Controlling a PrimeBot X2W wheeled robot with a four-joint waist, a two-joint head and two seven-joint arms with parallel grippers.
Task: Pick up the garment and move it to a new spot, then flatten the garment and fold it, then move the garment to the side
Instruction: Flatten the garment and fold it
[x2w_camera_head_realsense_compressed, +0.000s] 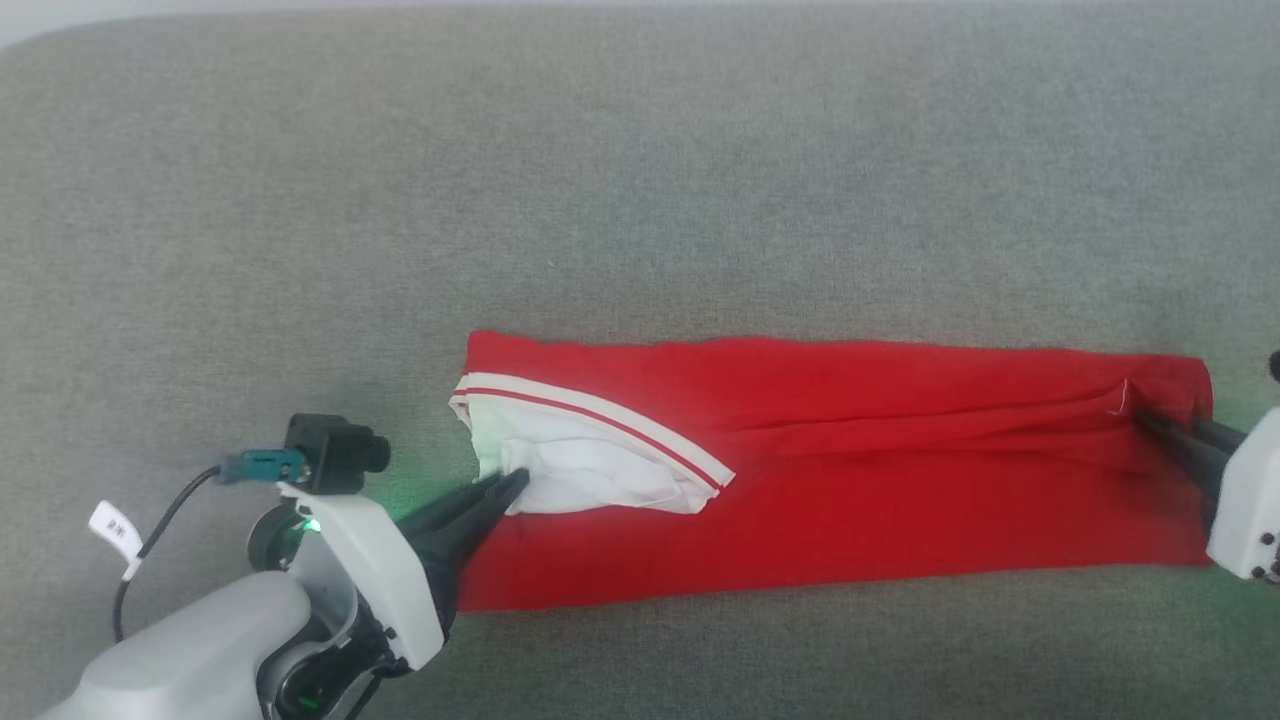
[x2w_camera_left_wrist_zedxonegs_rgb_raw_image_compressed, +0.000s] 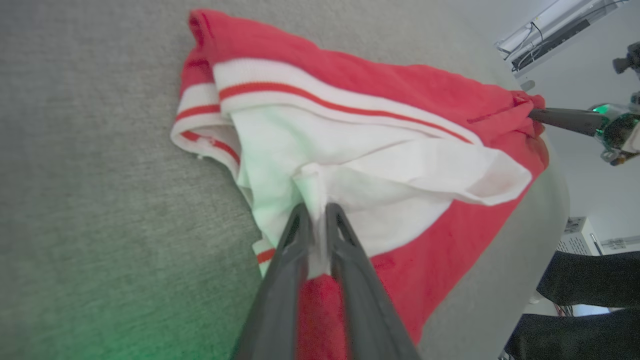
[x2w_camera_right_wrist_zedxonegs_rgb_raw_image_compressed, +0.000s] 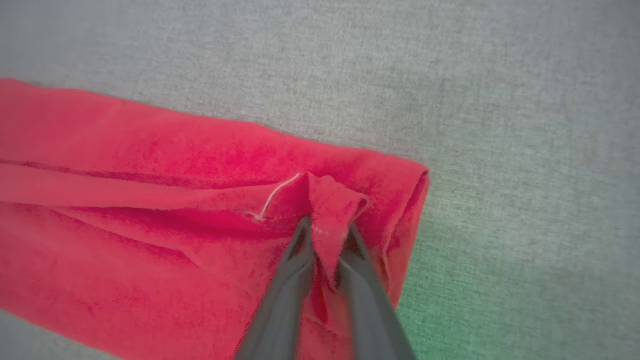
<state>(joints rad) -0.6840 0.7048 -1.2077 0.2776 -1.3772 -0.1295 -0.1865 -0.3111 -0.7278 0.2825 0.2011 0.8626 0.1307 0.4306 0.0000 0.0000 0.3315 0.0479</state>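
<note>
The left pincer (x2w_camera_head_realsense_compressed: 510, 482) (x2w_camera_left_wrist_zedxonegs_rgb_raw_image_compressed: 315, 214), at the lower left of the head view, has its two dark fingers pressed together on a fold of the white sleeve cloth of the garment (x2w_camera_head_realsense_compressed: 850, 470) (x2w_camera_left_wrist_zedxonegs_rgb_raw_image_compressed: 400, 90) (x2w_camera_right_wrist_zedxonegs_rgb_raw_image_compressed: 150, 200); in the left wrist view that white fold runs down between the fingers. The right pincer (x2w_camera_head_realsense_compressed: 1146, 420) (x2w_camera_right_wrist_zedxonegs_rgb_raw_image_compressed: 327, 229) (x2w_camera_left_wrist_zedxonegs_rgb_raw_image_compressed: 534, 114), at the right edge of the head view, is likewise clamped, with a small peak of red cloth nipped between its tips beside a loose pale thread (x2w_camera_right_wrist_zedxonegs_rgb_raw_image_compressed: 272, 200).

Everything rests on a grey woven surface (x2w_camera_head_realsense_compressed: 640, 180) (x2w_camera_right_wrist_zedxonegs_rgb_raw_image_compressed: 500, 75); green light tints it beside each wrist. In the upper right of the left wrist view the surface curves away to a pale wall, with a long white fixture carrying cables (x2w_camera_left_wrist_zedxonegs_rgb_raw_image_compressed: 550, 30) and a white box (x2w_camera_left_wrist_zedxonegs_rgb_raw_image_compressed: 575, 235) lower down; dark cloth shapes at the lower right I cannot identify.

The garment lies flat as a long red band across the lower middle of the head view, stretched between the pincers: its striped white end at the left one, its plain red end at the right one.
</note>
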